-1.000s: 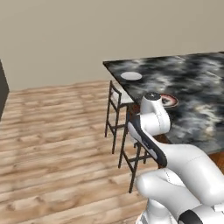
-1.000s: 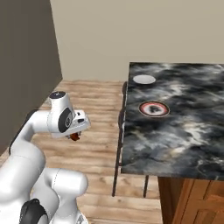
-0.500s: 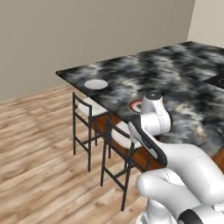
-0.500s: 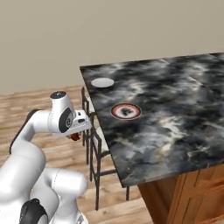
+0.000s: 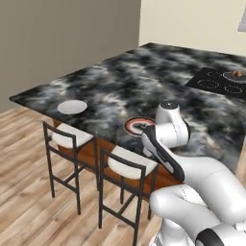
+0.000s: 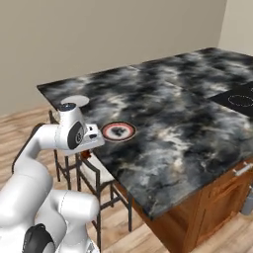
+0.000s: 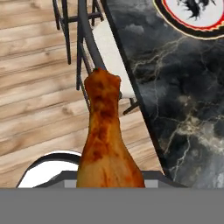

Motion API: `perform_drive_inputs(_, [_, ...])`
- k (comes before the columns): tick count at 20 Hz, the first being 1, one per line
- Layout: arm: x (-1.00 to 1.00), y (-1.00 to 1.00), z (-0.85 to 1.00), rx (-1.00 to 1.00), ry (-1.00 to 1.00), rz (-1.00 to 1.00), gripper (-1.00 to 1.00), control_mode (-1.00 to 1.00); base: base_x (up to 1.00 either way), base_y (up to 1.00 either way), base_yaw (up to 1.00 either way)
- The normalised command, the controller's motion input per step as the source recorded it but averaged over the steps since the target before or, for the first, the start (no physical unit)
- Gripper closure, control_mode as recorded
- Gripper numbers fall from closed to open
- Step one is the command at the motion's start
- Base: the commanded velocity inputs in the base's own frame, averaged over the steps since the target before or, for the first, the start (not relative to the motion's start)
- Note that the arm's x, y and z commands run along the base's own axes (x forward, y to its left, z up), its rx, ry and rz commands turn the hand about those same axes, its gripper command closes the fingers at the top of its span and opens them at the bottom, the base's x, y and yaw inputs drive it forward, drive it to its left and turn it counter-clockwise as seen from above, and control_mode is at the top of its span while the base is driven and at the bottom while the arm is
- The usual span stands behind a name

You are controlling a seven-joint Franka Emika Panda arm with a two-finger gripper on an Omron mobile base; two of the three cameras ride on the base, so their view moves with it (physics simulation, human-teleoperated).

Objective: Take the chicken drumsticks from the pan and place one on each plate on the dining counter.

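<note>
Left base view – counter: the dining counter (image 5: 158, 81) spreads ahead of the arm; the hand itself is hidden behind the arm's white wrist, so its fingers cannot be judged here.
Left base view – plates: two plates, a plain white plate (image 5: 72, 106) well off to the hand's left and a red-rimmed plate (image 5: 139, 125) close in front of the wrist, probably the nearer drop spot.
Left base view – pan: one pan (image 5: 235, 75) on the cooktop (image 5: 218, 82), far beyond the hand to the right, with one drumstick in the pan (image 5: 237, 73) as a small orange spot; it waits for a second trip.
Left base view – stools: two stools (image 5: 126, 168) tucked under the counter edge, below the hand.
Right base view – gripper: the gripper (image 6: 88, 154) hangs just off the counter's edge, short of the red-rimmed plate (image 6: 118, 131); a small orange bit shows beneath it.
Right base view – white plate: the white plate (image 6: 79, 100) lies beyond the wrist.
Hand view – drumstick: one drumstick (image 7: 105, 140) rises from between the fingers, thick end at the hand, bone end outward, so the fingers pinch it for carrying.
Hand view – target: the red-rimmed plate (image 7: 197, 15) sits ahead and to the right; the drumstick is over floor and stool seat, not yet over the plate.
</note>
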Motion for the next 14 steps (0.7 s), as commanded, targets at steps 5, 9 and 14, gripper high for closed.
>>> perform_drive_inputs(5, [0.00,0.00,0.00,0.00,0.00,0.00,1.00,1.00,0.15,0.82,-0.47])
perform_drive_inputs(9, [0.00,0.00,0.00,0.00,0.00,0.00,1.00,1.00,0.27,0.78,-0.46])
perform_drive_inputs(14, [0.00,0.00,0.00,0.00,0.00,0.00,1.00,1.00,0.47,0.60,-0.51])
